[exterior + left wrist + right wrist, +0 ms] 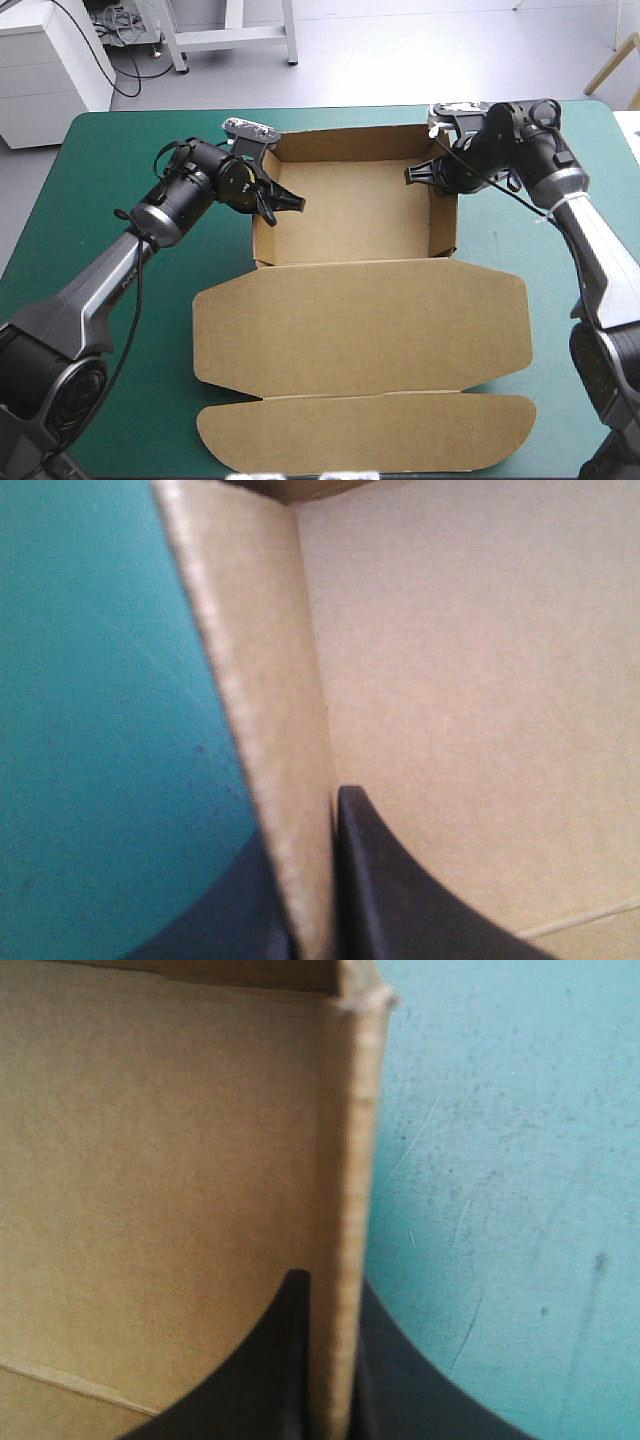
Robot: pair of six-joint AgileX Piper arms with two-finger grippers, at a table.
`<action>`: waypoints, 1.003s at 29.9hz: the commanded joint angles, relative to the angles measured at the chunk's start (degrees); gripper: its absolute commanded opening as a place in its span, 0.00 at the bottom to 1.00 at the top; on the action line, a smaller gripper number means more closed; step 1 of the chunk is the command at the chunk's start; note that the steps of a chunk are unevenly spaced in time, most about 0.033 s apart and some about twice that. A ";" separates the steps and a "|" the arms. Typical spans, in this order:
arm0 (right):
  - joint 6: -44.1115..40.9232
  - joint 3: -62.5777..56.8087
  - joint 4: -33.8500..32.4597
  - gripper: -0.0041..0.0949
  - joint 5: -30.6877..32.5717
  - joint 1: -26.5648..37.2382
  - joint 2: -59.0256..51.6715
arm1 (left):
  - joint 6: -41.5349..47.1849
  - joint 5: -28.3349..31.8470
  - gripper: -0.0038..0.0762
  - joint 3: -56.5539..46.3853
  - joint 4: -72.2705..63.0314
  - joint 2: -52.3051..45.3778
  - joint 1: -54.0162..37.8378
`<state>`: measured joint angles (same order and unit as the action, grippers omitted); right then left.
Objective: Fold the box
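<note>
Cardboard first: the brown box [350, 215] is held up over the teal-green tabletop [110, 170] in the upper middle of the high view. It stands as an open tray with its walls raised. Its lid [360, 320] lies flat across the lower middle of the frame, and the rounded tuck flap [370, 432] lies beyond it near the bottom edge.

Your left end effector [275, 198] enters from the left of the frame and is at the tray's left wall [262, 238]. In the left wrist view you can see its black fingers [400, 900] all but closed, with that wall pinched between them. One finger is inside the tray against the board and the other is outside, over the tabletop.

Your right end effector [425, 172] enters from the lower right and is at the right wall [443, 225], close to the tray's far right corner. The right wrist view shows the same hold: the two fingers are nearly together with the wall's edge clamped between them, one inside the tray and one outside over the tabletop.

The two end effectors are well apart, on opposite sides of the tray.
</note>
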<state>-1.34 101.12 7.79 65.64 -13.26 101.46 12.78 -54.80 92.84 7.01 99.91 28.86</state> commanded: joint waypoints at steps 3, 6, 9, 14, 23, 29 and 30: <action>2.75 1.73 -1.09 0.04 -1.18 -1.81 0.18 | -4.37 -2.94 0.06 1.52 3.15 1.33 -0.36; 1.34 1.73 -2.86 0.04 -2.34 -3.75 1.22 | -4.32 -3.60 0.06 1.52 2.91 3.14 -0.36; 1.34 1.73 -2.35 0.04 -4.07 -5.01 2.10 | -4.42 -3.87 0.06 1.52 2.45 4.49 -0.36; 0.77 1.73 -1.58 0.04 -3.82 -5.46 4.70 | -4.42 -4.04 0.06 1.52 1.41 5.78 -0.36; 1.34 1.73 -2.95 0.04 1.11 -5.49 9.08 | -4.42 -6.79 0.12 1.52 1.15 7.24 -0.36; 4.56 1.73 -1.16 0.24 1.81 -5.49 9.09 | -4.42 -8.17 0.38 1.52 2.30 7.24 -0.36; 4.81 1.73 -0.79 0.31 2.21 -5.49 9.09 | -4.42 -8.27 0.43 1.52 2.41 7.24 -0.36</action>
<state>0.53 101.74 4.28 65.64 -17.90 113.04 9.46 -60.55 93.73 8.32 109.26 27.91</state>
